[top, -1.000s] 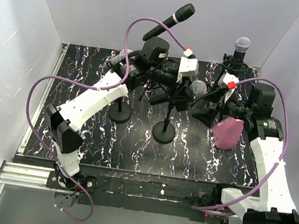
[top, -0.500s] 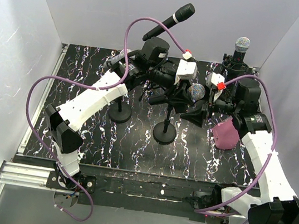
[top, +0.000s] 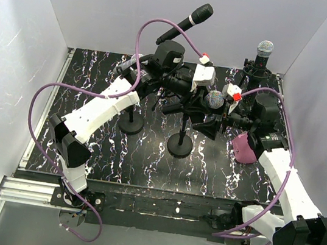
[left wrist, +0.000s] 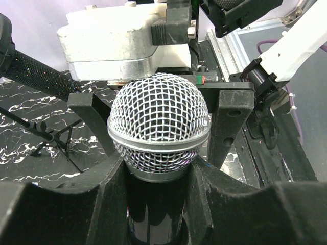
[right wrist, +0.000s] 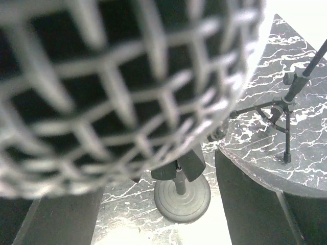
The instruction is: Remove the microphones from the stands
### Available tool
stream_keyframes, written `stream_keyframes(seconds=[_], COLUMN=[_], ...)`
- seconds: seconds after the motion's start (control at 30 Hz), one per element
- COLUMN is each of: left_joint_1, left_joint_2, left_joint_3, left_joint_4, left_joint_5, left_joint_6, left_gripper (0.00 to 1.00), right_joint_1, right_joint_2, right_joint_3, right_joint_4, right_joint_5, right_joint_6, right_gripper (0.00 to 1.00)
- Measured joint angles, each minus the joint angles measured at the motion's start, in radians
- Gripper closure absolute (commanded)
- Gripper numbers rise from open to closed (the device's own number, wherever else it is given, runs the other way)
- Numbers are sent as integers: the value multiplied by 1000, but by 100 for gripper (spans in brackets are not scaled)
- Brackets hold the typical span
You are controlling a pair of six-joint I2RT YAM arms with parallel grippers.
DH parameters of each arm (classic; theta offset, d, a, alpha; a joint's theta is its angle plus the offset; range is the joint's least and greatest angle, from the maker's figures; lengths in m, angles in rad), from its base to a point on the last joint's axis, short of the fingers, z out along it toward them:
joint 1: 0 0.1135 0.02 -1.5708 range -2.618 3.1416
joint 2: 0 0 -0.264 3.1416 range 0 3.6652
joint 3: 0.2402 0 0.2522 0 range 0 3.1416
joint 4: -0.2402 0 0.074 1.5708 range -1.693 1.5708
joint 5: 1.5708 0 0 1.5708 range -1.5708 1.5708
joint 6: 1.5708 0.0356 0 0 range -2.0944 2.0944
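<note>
The microphone [top: 215, 98], with a silver mesh head [left wrist: 159, 122] and a black body, sits tilted atop the stand with the round base [top: 179, 144]. My left gripper [top: 199, 100] is shut on the black body just below the head, with its fingers [left wrist: 102, 199] pressed on both sides. My right gripper [top: 215, 119] stands open around the head, and its black fingers [left wrist: 232, 115] flank the mesh. In the right wrist view the blurred mesh head [right wrist: 117, 87] fills most of the frame above the stand base [right wrist: 182, 196].
A second round-base stand [top: 130, 124] is close on the left. A black microphone [top: 187, 22] rises at the back, and another silver-headed one [top: 264, 49] stands at the back right. A pink object [top: 247, 148] lies under my right arm. White walls enclose the table.
My right arm has swung left, bringing its open jaws around the microphone head and narrowing them slightly. The left gripper has kept its hold without moving.
</note>
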Motion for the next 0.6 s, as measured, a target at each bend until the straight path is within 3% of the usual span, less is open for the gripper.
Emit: stream_keyframes(seconds=[0.33, 0.6], left_joint_1=[0, 8], left_joint_2=[0, 5], left_joint_3=[-1, -1], left_joint_4=[7, 14], left_joint_5=[0, 7], left_joint_6=[-19, -43], left_gripper=[100, 100], right_joint_1=[26, 36], right_joint_2=[-6, -26], right_joint_3=[-43, -76], right_joint_4=[134, 180], right_joint_5=[16, 59], right_joint_6=[102, 119], right_gripper=[9, 39])
